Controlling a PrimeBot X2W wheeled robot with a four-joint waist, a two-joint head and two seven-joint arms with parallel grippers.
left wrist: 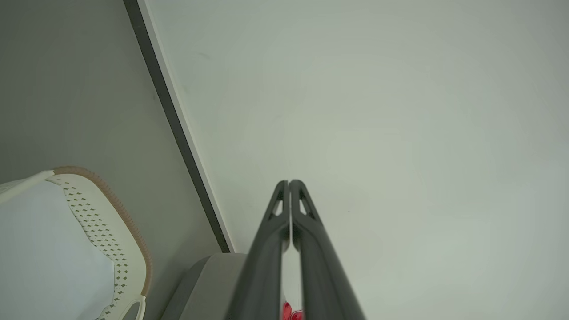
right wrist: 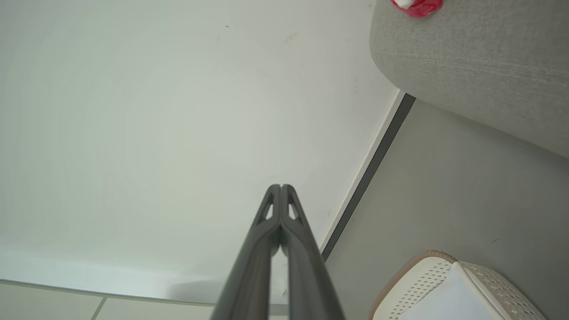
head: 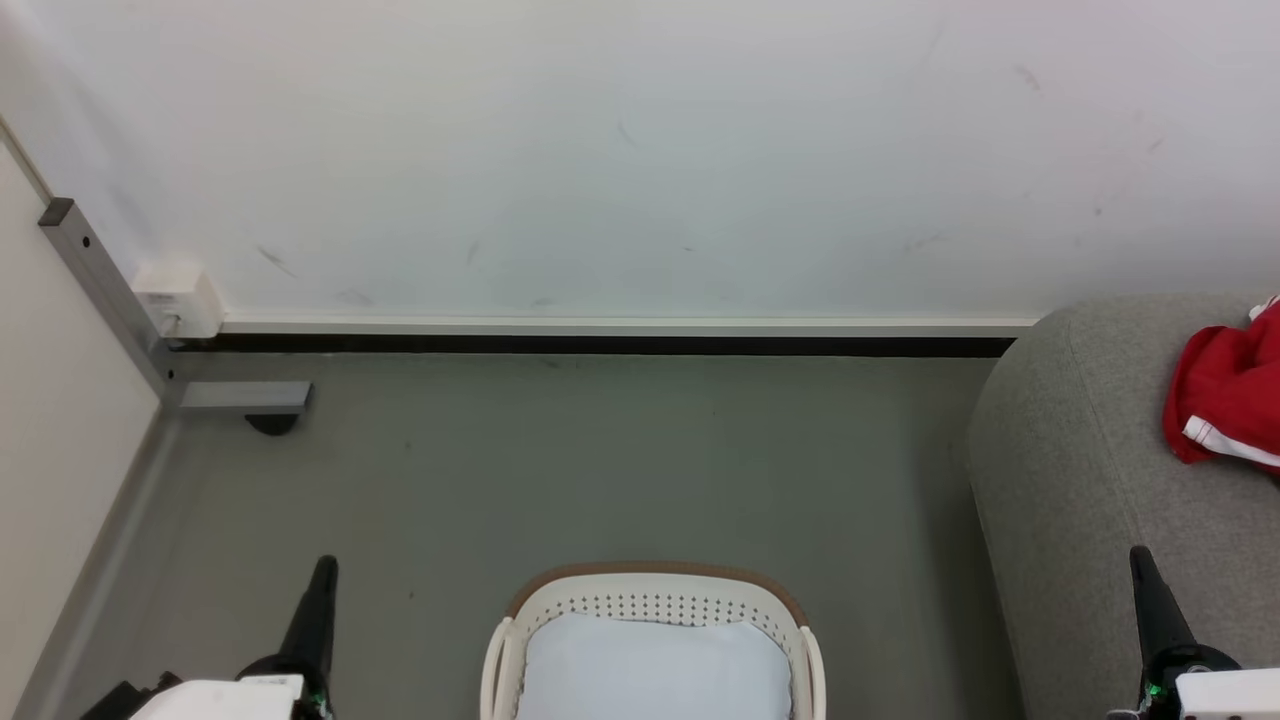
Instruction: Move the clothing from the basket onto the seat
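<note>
Clothing (head: 1232, 395) (red, white-trimmed) lies bunched on the seat (head: 1080, 480), well apart from the basket (head: 655, 572), whose visible part holds a pale pad (head: 655, 660). My left gripper (left wrist: 289, 183) and right gripper (right wrist: 281, 186) hang empty on either side of the basket, fingers pressed together. Risk, as I judge it: the basket's near half is out of frame, so I could miss a garment there or pinch the pad by mistake.

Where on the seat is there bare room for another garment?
On the seat, bare grey fabric runs from its rounded corner to the red clothing, and from the clothing down toward the right end effector. Crowded where the clothing lies, at the head view's right edge.
</note>
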